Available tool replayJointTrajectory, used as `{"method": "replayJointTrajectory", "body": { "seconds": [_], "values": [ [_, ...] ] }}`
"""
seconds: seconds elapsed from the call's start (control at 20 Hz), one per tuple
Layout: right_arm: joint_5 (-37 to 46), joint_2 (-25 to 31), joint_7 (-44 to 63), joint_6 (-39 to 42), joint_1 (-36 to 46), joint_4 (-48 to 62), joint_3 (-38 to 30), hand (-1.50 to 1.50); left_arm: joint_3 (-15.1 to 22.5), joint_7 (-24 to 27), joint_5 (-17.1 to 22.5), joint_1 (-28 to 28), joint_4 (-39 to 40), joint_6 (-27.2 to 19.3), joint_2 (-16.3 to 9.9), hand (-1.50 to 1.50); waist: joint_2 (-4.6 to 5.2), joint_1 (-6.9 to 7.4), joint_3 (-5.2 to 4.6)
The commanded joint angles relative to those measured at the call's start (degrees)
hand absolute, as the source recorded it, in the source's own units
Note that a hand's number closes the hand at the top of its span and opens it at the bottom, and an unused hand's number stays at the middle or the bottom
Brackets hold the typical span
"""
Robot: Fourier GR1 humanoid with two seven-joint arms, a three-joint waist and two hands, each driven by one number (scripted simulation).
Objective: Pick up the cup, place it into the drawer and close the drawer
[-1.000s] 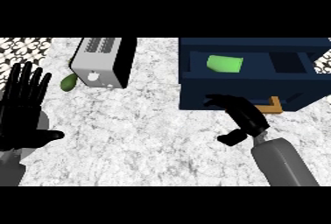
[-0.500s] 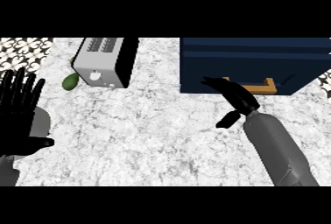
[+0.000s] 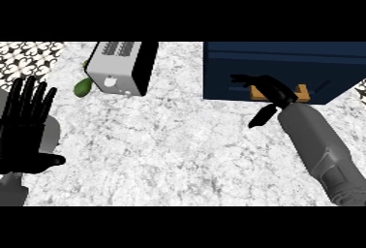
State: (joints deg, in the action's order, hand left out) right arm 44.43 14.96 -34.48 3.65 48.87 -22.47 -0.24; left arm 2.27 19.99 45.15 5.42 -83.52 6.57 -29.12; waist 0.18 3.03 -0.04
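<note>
The drawer has slid shut; right hand touches its front.

Plenty of open counter between my hands; toaster upper left and shut drawer upper right block things.

The counter is showing mottled grey-white stone, looking matt. The toaster is looking like smooth brushed metal; the drawer is wearing matt navy, its handle looking wooden.
</note>
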Motion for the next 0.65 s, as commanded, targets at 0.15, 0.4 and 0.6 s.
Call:
{"method": "replayJointTrajectory", "body": {
  "seconds": [0.15, 0.4, 0.6],
  "values": [
    [-0.7, 4.7, 1.6, 0.1, 7.1, 8.9, -3.7, -1.50, -1.8, 0.3, -0.2, 2.1, 4.4, 2.7, -1.1, -1.50, 1.85, 1.24, 0.19],
    [-0.4, 6.5, 1.3, 1.4, 9.4, 10.9, -3.9, -1.50, -0.5, 0.9, -1.7, 2.5, 3.5, 3.0, -0.1, -1.50, 2.05, 1.93, 0.21],
    [0.0, 5.2, 1.0, -0.4, 8.7, 12.3, -3.5, -1.50, 0.3, 2.0, -3.1, 2.7, 4.1, 2.5, 1.3, -1.50, 2.19, 2.20, 0.20]
  ]
}}
